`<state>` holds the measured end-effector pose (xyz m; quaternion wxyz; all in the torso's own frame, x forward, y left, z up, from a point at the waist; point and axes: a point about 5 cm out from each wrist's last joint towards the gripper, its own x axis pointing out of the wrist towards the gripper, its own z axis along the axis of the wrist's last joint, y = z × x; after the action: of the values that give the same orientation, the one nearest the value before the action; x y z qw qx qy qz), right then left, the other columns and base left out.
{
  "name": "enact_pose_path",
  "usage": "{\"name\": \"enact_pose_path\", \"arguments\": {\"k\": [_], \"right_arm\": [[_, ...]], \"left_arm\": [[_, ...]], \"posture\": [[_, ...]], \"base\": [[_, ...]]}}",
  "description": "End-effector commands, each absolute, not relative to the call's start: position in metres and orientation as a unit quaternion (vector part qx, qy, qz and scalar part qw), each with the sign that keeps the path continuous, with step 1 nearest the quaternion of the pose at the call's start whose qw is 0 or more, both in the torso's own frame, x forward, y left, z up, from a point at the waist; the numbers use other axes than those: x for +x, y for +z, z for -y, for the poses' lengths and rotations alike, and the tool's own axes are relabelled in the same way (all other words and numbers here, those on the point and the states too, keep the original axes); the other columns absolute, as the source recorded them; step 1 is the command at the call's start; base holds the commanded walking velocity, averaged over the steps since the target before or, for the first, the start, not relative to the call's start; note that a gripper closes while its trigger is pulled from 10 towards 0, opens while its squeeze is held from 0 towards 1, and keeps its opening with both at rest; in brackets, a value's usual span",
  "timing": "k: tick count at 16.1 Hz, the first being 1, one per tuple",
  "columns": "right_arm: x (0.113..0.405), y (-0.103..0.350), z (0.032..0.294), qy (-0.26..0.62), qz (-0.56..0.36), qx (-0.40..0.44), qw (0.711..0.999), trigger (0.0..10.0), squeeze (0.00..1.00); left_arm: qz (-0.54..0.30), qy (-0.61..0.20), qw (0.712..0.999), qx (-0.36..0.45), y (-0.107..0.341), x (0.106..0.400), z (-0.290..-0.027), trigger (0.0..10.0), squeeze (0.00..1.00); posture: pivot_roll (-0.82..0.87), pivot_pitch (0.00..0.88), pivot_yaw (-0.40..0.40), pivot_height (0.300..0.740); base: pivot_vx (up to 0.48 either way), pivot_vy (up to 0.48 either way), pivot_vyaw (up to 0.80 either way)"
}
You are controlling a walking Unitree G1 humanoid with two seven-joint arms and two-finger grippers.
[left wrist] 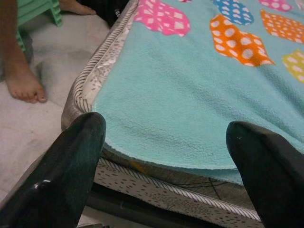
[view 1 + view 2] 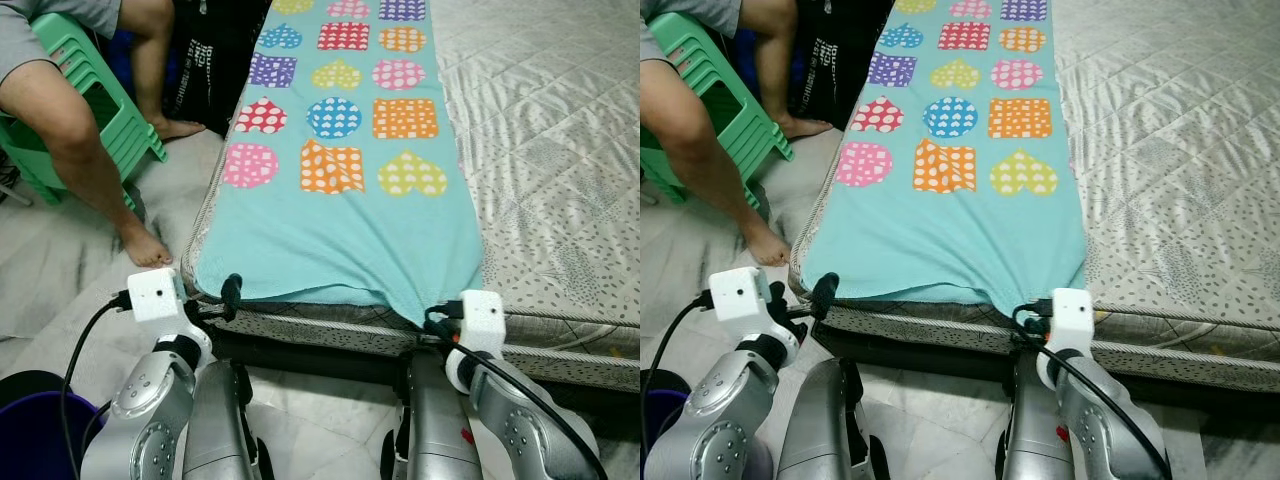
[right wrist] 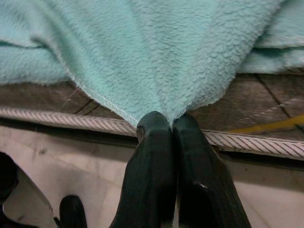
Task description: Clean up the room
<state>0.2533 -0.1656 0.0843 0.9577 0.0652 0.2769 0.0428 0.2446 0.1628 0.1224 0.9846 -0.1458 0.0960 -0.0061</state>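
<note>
right end effector [image 3: 164,124] pinches blanket [image 2: 335,225] corner at mattress [image 2: 560,150] edge; left end effector [image 1: 166,142] spread wide, empty. risk: one-sided pull skews blanket, thin pinch slips.

Teal blanket [image 2: 340,220] on mattress [image 2: 540,150]

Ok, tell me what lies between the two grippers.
In the left eye view, the blanket's near hem along the mattress edge spans left gripper to right gripper.
</note>
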Motion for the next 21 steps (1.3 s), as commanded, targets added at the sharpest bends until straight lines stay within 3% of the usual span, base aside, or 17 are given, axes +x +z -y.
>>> {"name": "enact_pose_path", "arguments": {"k": [1, 6, 9, 13, 14, 15, 21], "right_arm": [[0.251, 0.081, 0.165, 0.043, -0.29, 0.059, 0.954, 10.0, 1.0], [0.269, 0.106, 0.18, 0.006, -0.199, -0.003, 0.98, 10.0, 1.0], [0.298, 0.147, 0.187, -0.01, -0.078, -0.015, 0.997, 10.0, 1.0], [0.314, 0.164, 0.187, -0.008, -0.036, -0.017, 0.999, 10.0, 1.0], [0.316, 0.164, 0.186, -0.007, -0.033, -0.018, 0.999, 10.0, 0.8], [0.318, 0.164, 0.184, -0.002, -0.025, -0.019, 1.0, 10.0, 0.0], [0.293, 0.152, 0.178, 0.059, -0.035, -0.017, 0.997, 10.0, 0.0]], "left_arm": [[-0.112, -0.006, 0.983, -0.142, 0.116, 0.244, -0.164, 10.0, 0.0], [-0.101, 0.01, 0.988, -0.116, 0.121, 0.244, -0.168, 10.0, 0.0], [-0.127, 0.088, 0.977, -0.147, 0.107, 0.244, -0.187, 10.0, 0.0], [-0.144, 0.172, 0.96, -0.166, 0.094, 0.243, -0.213, 10.0, 0.0], [-0.148, 0.183, 0.956, -0.173, 0.091, 0.244, -0.217, 10.0, 0.0], [-0.152, 0.187, 0.953, -0.184, 0.086, 0.247, -0.221, 10.0, 0.0], [-0.131, 0.154, 0.961, -0.19, 0.084, 0.27, -0.221, 10.0, 0.0]], "posture": [[-0.06, 0.143, 0.054, 0.533], [-0.07, 0.141, 0.053, 0.533], [-0.08, 0.14, 0.052, 0.533], [-0.09, 0.141, 0.05, 0.533], [-0.09, 0.141, 0.05, 0.533], [-0.09, 0.147, 0.041, 0.533], [-0.12, 0.165, 0.032, 0.533]], "base": [[0.0, 0.0, 0.0], [0.0, 0.0, 0.0], [0.0, 0.0, 0.0], [0.0, 0.0, 0.0], [0.0, 0.0, 0.0], [0.0, 0.0, 0.0], [0.0, 0.0, 0.0]]}}
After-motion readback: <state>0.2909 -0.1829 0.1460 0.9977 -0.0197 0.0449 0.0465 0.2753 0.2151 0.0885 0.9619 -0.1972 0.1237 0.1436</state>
